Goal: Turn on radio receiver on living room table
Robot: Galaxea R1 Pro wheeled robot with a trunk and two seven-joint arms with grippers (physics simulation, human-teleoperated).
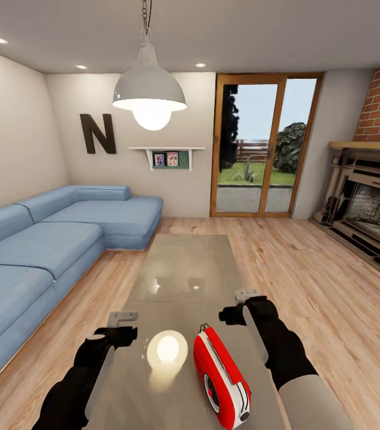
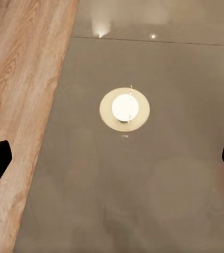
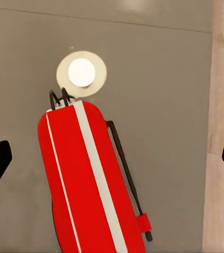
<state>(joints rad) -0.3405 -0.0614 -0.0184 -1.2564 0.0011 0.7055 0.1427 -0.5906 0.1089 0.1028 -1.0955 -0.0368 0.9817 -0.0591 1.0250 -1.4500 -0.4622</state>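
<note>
The radio (image 1: 221, 377) is seen upright on the near end of the glossy grey worktop (image 1: 184, 269), at about 5 o'clock from the lamp's bright reflection (image 1: 167, 349) and just beside it. Its long axis runs from roughly 11 o'clock at the far end to 5 o'clock at the near end; the round dial on the long side face is turned to the left.

It is judged to be light, rigid and smooth-shelled, so it could slide on the slick glass if pushed. A hold across the narrow red sides is advised, or a light press at the dial; the thin wire handle looks too flimsy.

The right tool (image 1: 241, 306) hangs above the radio's far end, spread wide and empty. The left tool (image 1: 120, 327), at 9 o'clock of the reflection, is likewise wide apart and holds nothing.
</note>
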